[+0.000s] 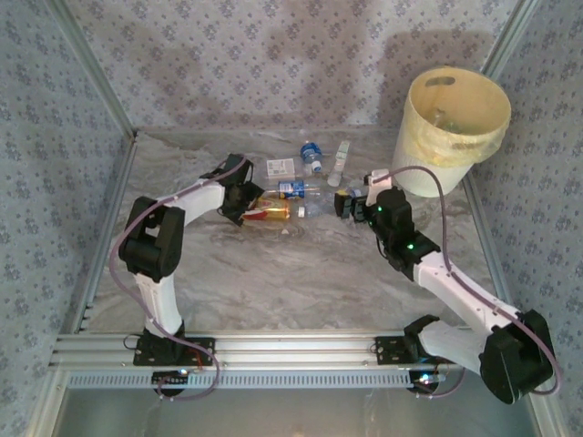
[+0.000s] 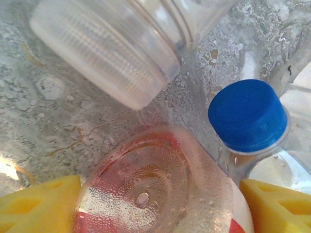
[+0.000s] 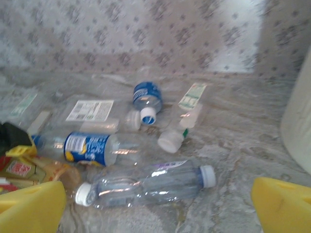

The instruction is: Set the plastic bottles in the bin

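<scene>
Marbled grey bench (image 1: pixel 301 273) carries the scattered plastic bottles (image 3: pixel 146 187); the bin (image 1: pixel 428 150) stands far right. The left hand (image 2: pixel 158 208) brackets a red-labelled bottle (image 2: pixel 146 194), pads (image 2: pixel 39 206) at its sides; whether it is clamped I cannot tell. The right hand (image 3: pixel 155 206) is spread and empty. The bottle is likely light, thin-walled and slick: take it mid-body, gently.
</scene>
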